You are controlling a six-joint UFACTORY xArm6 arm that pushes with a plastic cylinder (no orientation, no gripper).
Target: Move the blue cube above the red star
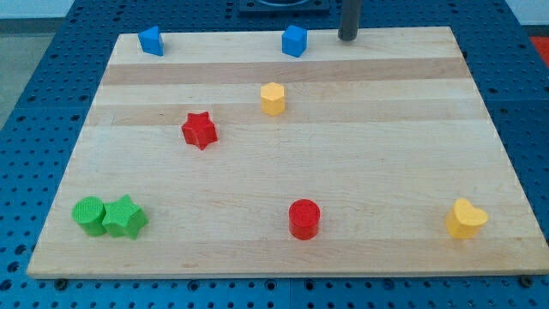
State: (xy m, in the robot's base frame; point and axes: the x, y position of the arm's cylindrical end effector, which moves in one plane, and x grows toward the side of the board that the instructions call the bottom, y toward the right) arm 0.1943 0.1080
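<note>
Camera view
Tip: my tip (347, 38) rests at the board's top edge, right of centre; it is a plain dark rod with no jaws to spread or press, and it touches no block.
Blue cube: the blue cube (294, 40) sits near the tip on its left, at the same top edge, apart from it.
Red star: the red star (199, 130) lies well down and left of the tip, lower and further left than the blue cube.
Blue block: a second blue block (152, 40), wedge-like, stands far left of the tip on the top edge.
Yellow block: the yellow block (273, 98) lies below and left of the tip, between cube and star in height.
Red cylinder: the red cylinder (304, 218) is far below the tip, slightly left.
Yellow heart: the yellow heart (466, 218) is far below and right of the tip.
Green pair: the green cylinder (88, 213) and green star (124, 216) touch, at the bottom left corner, furthest from the tip.
Surface: a pale wooden board (386, 163) with plank bands running across.
Room: the board lies on a blue table (525, 77) with a grid of holes.
</note>
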